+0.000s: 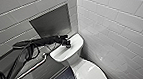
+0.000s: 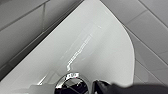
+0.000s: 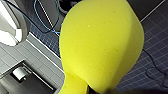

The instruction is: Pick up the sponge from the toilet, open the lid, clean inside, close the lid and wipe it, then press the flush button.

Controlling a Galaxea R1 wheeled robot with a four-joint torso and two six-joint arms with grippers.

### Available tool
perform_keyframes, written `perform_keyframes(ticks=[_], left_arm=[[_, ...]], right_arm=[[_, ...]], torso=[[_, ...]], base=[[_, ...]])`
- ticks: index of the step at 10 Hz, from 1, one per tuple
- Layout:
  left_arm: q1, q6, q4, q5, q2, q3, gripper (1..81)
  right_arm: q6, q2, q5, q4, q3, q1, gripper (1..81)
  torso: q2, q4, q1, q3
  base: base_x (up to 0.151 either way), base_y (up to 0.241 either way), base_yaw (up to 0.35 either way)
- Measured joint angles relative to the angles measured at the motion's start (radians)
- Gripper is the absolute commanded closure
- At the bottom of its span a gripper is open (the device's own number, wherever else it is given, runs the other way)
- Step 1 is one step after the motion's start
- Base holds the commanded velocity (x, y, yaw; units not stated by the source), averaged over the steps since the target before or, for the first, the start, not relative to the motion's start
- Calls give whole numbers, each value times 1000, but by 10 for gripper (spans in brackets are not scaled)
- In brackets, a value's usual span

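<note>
The white toilet (image 1: 85, 68) stands in the corner with its lid (image 1: 90, 75) down. My left arm reaches over the tank top (image 1: 73, 46), and the left gripper (image 1: 67, 44) is shut right at the flush button. Up close, the chrome flush button (image 2: 71, 80) shows on the glossy tank top (image 2: 100, 50), with a dark fingertip (image 2: 100, 86) beside it. The yellow sponge (image 3: 100, 45) is squeezed narrow at one end, where my right gripper (image 3: 87, 90) is shut on it, above the dark floor.
A metal grab bar (image 1: 32, 69) runs along the left wall below a recessed niche (image 1: 51, 22). White tiled walls close in on both sides. The dark mosaic floor (image 3: 155, 50) carries a blue cable (image 3: 42, 20); a paper-roll holder (image 3: 18, 73) hangs on the wall.
</note>
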Motion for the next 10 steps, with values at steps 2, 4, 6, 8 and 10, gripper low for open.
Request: perform_keyframes(ticks=[2,4,6,8,10], left_arm=[[31,0,5,-2,-6,-16,811],[33,0,3,0,-2,-31,811],[40,1,11,-16,3,-38,811],[67,3,42,-73,11,-51,811],[90,3,81,-137,31,-71,811]], right_arm=[[0,0,0,0,0,0,811],[0,0,0,0,0,0,811],[0,0,0,0,0,0,811],[0,0,1,0,0,-1,811],[1,3,14,0,0,-9,811]], torso=[[0,0,0,0],[0,0,0,0],[0,0,0,0],[0,0,0,0],[0,0,0,0]], base=[[0,0,0],[0,0,0],[0,0,0],[0,0,0],[0,0,0]])
